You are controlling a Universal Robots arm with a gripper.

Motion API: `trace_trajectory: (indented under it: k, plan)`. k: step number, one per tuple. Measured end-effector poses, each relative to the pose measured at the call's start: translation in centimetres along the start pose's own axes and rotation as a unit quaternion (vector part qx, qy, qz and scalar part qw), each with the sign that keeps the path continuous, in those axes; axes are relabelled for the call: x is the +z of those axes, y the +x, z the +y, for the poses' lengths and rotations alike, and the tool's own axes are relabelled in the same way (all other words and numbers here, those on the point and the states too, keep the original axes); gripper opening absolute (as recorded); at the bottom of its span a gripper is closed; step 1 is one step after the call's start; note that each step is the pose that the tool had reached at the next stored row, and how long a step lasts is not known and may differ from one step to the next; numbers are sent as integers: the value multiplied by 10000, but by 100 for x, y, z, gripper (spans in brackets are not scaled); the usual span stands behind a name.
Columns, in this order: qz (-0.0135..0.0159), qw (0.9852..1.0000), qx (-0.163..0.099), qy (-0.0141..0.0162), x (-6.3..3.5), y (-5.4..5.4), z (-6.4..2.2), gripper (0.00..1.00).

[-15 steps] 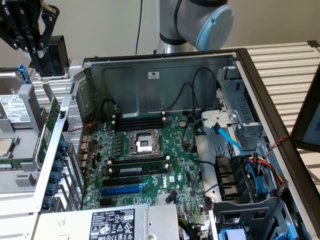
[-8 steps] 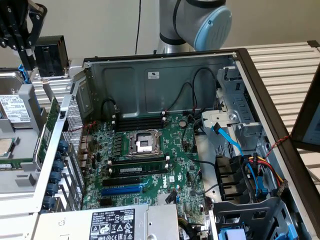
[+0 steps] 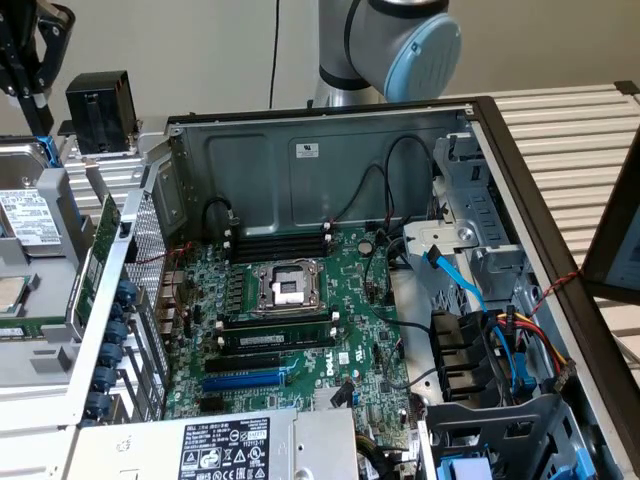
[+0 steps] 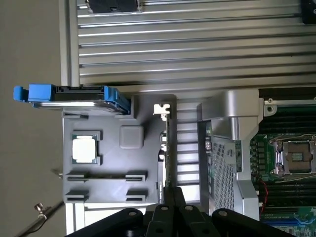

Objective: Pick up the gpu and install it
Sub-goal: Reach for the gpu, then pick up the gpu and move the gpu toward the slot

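The gpu (image 3: 104, 232) is a flat green card standing on edge in a slot of the grey parts tray (image 3: 40, 365), to the exterior view's left of the open computer case. In the wrist view the gpu (image 4: 168, 153) shows as a thin green edge running down to my fingertips. My gripper (image 3: 28, 85) hangs well above the tray's far end, clear of the card. Its black fingers (image 4: 181, 207) are shut together with nothing between them. The big green motherboard (image 3: 300, 320) lies in the case with a blue expansion slot (image 3: 245, 379) near its front.
The tray also carries a hard drive (image 3: 30, 215) with blue rails and a processor chip (image 4: 85, 148). A black boxy part (image 3: 100, 110) stands on the ribbed aluminium table behind the tray. The case's perforated wall (image 3: 150, 270) rises between tray and motherboard. Cables (image 3: 500, 340) crowd the case's right side.
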State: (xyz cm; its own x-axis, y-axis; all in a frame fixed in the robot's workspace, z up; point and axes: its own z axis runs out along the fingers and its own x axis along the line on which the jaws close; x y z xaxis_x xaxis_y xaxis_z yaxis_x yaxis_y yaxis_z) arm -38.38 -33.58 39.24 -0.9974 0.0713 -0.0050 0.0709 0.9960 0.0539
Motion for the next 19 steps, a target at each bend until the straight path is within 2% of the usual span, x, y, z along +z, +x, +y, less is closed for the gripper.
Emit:
trace_trajectory:
  k: [5,11,14,16,19]
  plan:
    - [21,10000,1,-31,-1,113,-7,11]
    - [50,9999,3,-99,-1,197,-14,11]
    - [70,9999,4,-102,0,204,-14,11]
    - [72,9999,-2,-105,2,207,-14,11]
    - [82,9998,-131,-110,2,210,-14,11]
